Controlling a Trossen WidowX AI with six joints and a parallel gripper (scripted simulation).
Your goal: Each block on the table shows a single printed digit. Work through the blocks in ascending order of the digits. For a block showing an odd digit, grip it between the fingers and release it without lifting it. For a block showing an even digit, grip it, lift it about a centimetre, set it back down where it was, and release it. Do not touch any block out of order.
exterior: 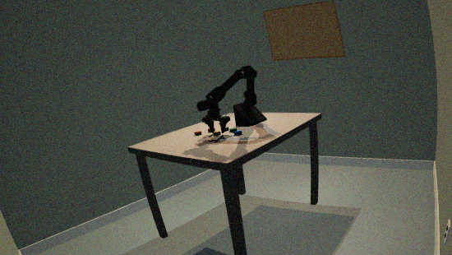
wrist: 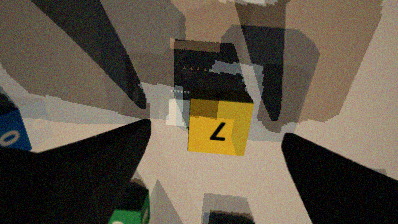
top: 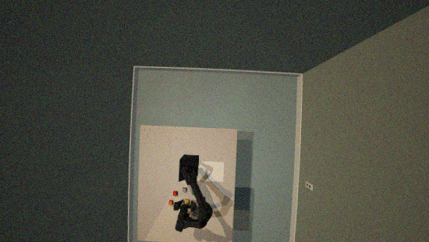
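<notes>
A yellow block [wrist: 219, 127] [top: 186, 201] [exterior: 216, 133] printed with a 7 sits on the table [top: 156, 156] [exterior: 172, 144]. My gripper [wrist: 216, 132] [exterior: 216, 125] is open and low over it, with one dark finger on each side and a clear gap to the block on both sides. A blue block [wrist: 10, 132] [exterior: 237, 132] showing a 0 is at the left edge of the wrist view. A green block [wrist: 130, 215] [exterior: 232, 130] lies at the bottom, partly hidden by the left finger. A red block [top: 175, 193] and an orange block [top: 171, 202] [exterior: 197, 132] lie to one side.
The arm's dark base [top: 189, 165] [exterior: 246, 115] stands near the table's middle. A dark shape lies close behind the yellow block. Arm shadows fall across the table top around the blocks.
</notes>
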